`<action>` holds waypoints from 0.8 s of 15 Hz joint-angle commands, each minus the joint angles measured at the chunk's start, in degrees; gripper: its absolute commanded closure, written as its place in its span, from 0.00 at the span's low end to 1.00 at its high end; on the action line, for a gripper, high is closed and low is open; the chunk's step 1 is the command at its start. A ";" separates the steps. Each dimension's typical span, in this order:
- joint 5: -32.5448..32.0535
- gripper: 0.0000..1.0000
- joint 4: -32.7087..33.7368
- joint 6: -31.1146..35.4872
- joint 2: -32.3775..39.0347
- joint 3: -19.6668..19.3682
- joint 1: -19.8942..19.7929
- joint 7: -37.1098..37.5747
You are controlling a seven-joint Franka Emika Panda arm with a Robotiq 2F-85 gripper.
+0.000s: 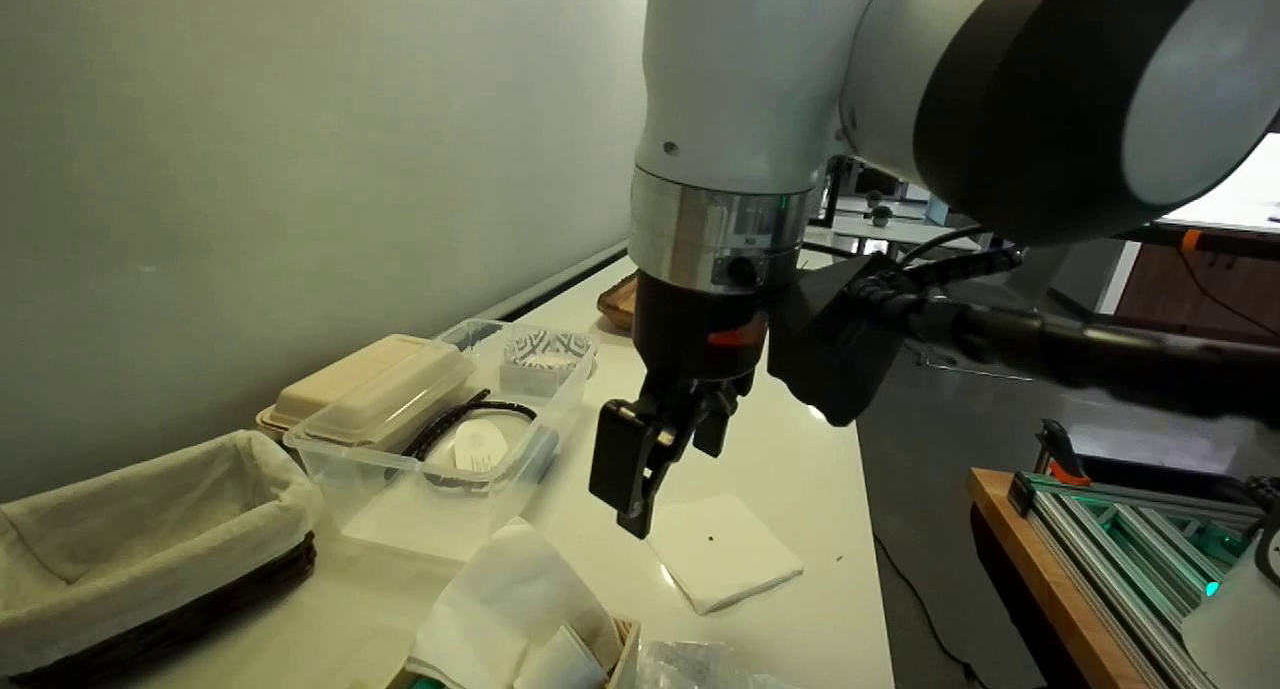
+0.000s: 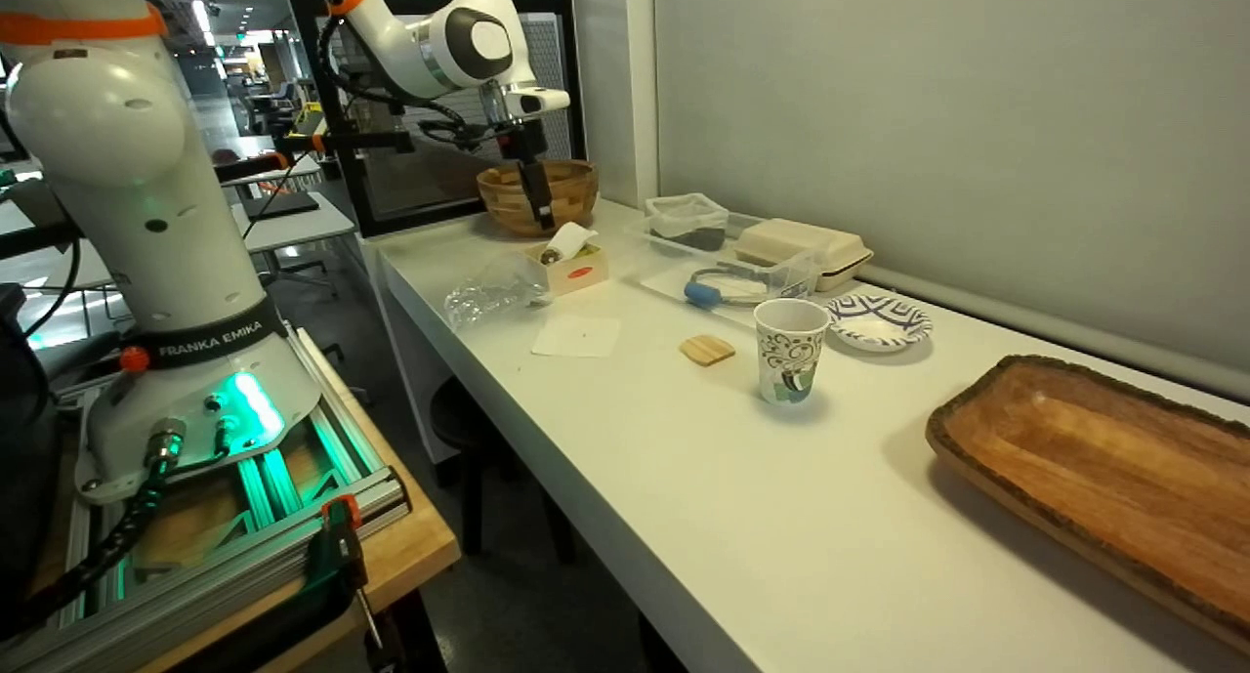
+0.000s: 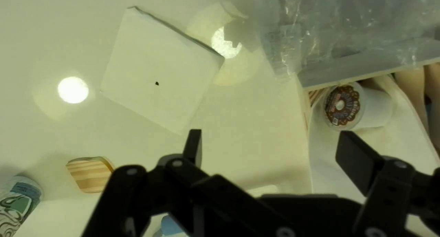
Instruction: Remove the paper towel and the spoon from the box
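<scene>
The box (image 2: 576,279) has pale tan walls; its rim shows in an exterior view (image 1: 628,651) and in the wrist view (image 3: 302,104). The crumpled white paper towel (image 1: 490,609) bunches up out of it. It also shows in an exterior view (image 2: 572,235) and the wrist view (image 3: 326,161). A white coffee pod (image 3: 343,106) with a brown lid lies on it. I cannot make out the spoon. My gripper (image 3: 271,135) is open and empty above the table; one finger is over the paper towel, the other left of the box. It shows in both exterior views (image 1: 672,481) (image 2: 543,214).
Crinkled clear plastic (image 3: 330,30) lies against the box. A flat napkin (image 3: 161,68) lies beside it. A clear tub (image 1: 420,489), cloth-lined basket (image 1: 150,549), wooden bowl (image 2: 576,189), paper cup (image 2: 789,360), wooden piece (image 2: 707,350) and plate (image 2: 877,323) stand on the table.
</scene>
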 commanded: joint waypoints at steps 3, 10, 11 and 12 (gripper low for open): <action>6.05 0.00 2.95 4.95 5.19 -2.97 4.86 -1.63; 11.00 0.24 4.81 7.80 9.92 -5.24 7.83 -3.22; 10.80 0.29 5.22 8.09 10.58 -5.72 8.22 -3.12; 10.88 0.37 5.60 8.39 11.17 -6.10 8.57 -3.26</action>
